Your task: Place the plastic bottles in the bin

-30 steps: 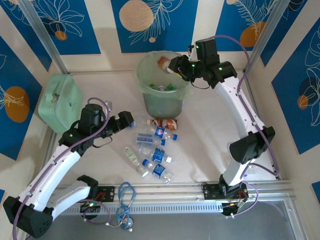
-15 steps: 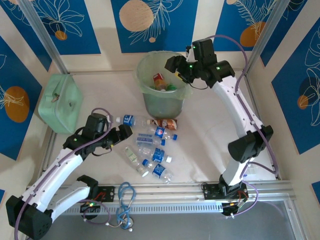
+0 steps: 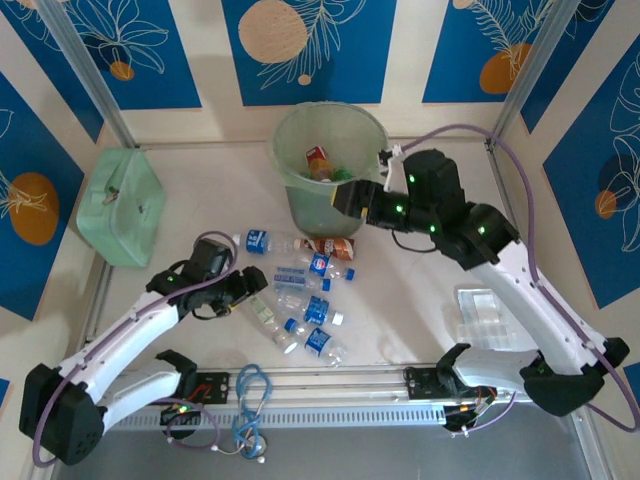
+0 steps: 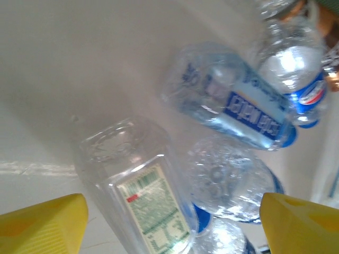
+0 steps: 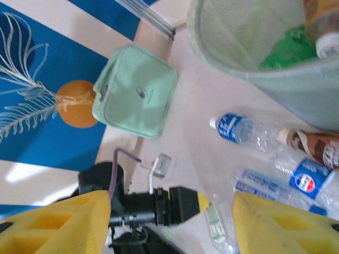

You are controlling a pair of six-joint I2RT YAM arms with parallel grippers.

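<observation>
Several plastic bottles [image 3: 300, 290] lie in a loose pile in front of the bin [image 3: 330, 205], a pale green bucket with a liner. Inside the bin lie a brown-labelled bottle [image 3: 317, 160] and a green one [image 3: 341, 175]. My left gripper [image 3: 254, 285] hangs low at the pile's left edge, open. Its yellow fingers [image 4: 45, 225] straddle a clear bottle with a green-white label [image 4: 140, 193], apart from it; blue-labelled bottles [image 4: 249, 114] lie beyond. My right gripper [image 3: 347, 200] sits beside the bin's right wall, open and empty, yellow fingers [image 5: 58, 222] wide apart. It looks across the bin's rim [image 5: 249, 71].
A flat mint-green case [image 3: 122, 205] lies at the left, also in the right wrist view [image 5: 135, 90]. A clear plastic tray [image 3: 485, 318] rests on the table at the right. A blue cable coil [image 3: 250, 392] hangs at the front rail. Walls close in behind the bin.
The right gripper let a brown-labelled bottle drop into the bin, then swung off the rim to the bin's right side. The left gripper moved down onto the pile.
</observation>
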